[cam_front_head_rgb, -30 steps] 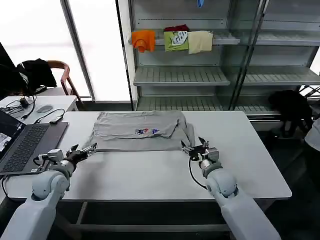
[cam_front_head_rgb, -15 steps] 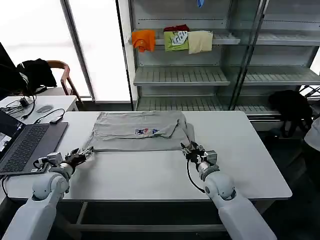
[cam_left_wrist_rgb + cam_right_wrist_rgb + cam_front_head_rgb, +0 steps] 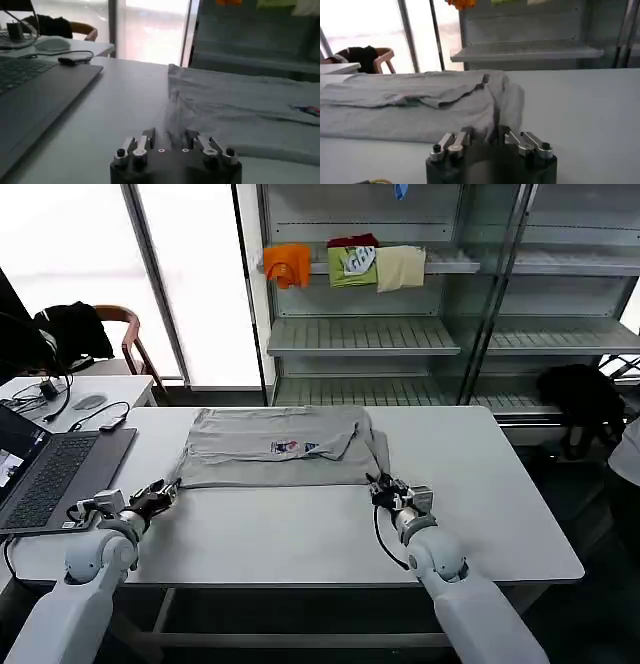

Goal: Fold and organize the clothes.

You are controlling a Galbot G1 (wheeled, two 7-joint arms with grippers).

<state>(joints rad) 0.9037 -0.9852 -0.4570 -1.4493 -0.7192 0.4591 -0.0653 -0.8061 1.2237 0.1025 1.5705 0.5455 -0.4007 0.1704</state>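
Both pincers have been lowered toward the near edge of the shirt, their fingers now closing, while the shirt has stayed where it was spread. The light grey shirt is laid flat across the far middle of the white desk, partly folded, with a small multicolour print seen on its upper layer. The left pincer is held just off the shirt's near left corner, at about 8 o'clock from the print, its fingers apart and gripping nothing. The right pincer is placed at the shirt's near right corner, at about 4 o'clock from the print, its fingers likewise apart, with the bunched hem lying just ahead of them. A laptop is seen at the desk's left end.
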